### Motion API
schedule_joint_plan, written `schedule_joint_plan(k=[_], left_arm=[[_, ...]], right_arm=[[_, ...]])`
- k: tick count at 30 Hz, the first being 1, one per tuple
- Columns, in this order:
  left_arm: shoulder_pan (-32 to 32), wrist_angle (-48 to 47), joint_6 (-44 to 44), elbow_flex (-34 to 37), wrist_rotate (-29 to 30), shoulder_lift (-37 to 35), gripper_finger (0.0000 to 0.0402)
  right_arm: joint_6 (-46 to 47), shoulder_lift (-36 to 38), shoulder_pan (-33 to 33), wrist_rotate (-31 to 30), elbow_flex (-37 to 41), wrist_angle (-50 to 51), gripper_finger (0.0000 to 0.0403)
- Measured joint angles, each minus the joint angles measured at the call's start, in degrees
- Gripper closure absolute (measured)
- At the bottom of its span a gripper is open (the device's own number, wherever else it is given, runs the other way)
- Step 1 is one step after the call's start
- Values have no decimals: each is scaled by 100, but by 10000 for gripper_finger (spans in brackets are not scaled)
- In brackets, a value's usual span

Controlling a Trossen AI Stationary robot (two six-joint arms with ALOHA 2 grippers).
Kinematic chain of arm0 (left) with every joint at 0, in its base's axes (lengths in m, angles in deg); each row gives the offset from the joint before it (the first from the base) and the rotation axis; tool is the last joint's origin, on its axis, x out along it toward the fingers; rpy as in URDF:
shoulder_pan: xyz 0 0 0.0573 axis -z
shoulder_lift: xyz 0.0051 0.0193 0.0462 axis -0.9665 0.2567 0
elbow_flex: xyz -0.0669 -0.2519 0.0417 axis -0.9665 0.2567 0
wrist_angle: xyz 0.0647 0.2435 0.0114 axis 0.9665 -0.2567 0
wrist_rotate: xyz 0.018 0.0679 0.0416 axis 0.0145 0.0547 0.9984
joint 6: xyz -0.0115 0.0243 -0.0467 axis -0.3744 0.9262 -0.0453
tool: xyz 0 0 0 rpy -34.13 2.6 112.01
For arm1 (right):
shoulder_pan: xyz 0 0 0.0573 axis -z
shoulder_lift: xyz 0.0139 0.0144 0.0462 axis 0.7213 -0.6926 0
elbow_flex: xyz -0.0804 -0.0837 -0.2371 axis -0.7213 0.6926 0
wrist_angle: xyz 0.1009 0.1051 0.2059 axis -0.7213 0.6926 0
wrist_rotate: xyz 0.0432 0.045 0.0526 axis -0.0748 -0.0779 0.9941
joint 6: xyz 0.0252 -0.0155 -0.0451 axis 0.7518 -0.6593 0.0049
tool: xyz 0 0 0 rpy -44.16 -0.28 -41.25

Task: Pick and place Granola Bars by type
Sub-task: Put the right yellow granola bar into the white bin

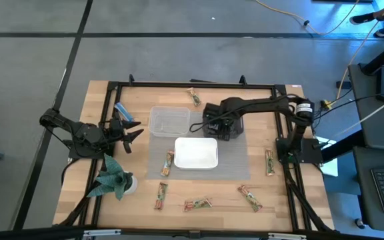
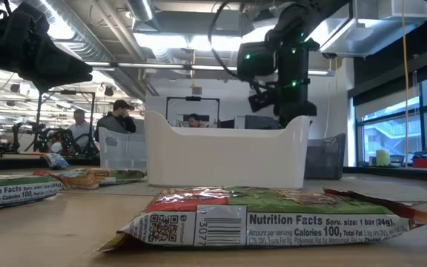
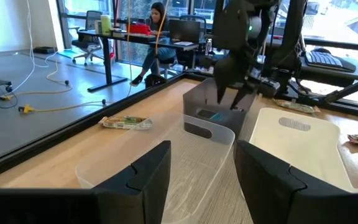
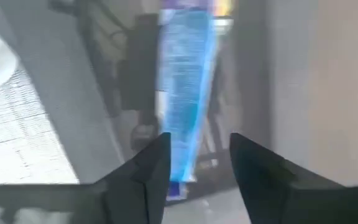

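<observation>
Above the white tub point(image 1: 196, 153) in the high view, the right gripper point(image 1: 219, 127) is positioned over a dark bin point(image 1: 227, 128) just beside the tub's far right corner. Tan-and-green granola bars point(image 1: 198, 204) are scattered on the table point(image 1: 145, 97) around the tub; one blue bar point(image 1: 123, 111) lies near the left gripper point(image 1: 128, 129), well to the tub's left, beyond the clear tub point(image 1: 170, 121).

At table height, the right arm is seen behind the white tub point(image 2: 224, 157). A tan-and-green bar point(image 2: 273, 219) lies flat in front of it. The foil wrapper is judged light, thin, crinkly and slippery; hold is best taken across the narrow width, near mid-length.

From the left wrist, the left fingers point(image 3: 148, 180) are seen parted and empty, facing the clear tub point(image 3: 166, 162).

From the right wrist, a blue bar point(image 4: 184, 93) is seen on end between the parted fingers point(image 4: 145, 171). Whether it is pinched or released cannot be told.
</observation>
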Motion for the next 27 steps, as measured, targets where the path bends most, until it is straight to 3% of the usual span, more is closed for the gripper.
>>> schedule_joint_plan(k=[4,12,16,22,27], left_arm=[[-1,1,0,0,0,0,232],[0,19,0,0,77,0,232],[1,65,0,0,151,0,232],[0,86,0,0,153,0,232],[-1,89,0,0,155,0,232]], right_arm=[[652,474,1,-209,0,278,209],[4585,1832,-313,-332,0,1943,205],[5312,2395,-759,-203,0,2283,204],[5604,2722,-1634,689,-2,2212,204],[6992,2673,-2327,727,0,2755,204]])
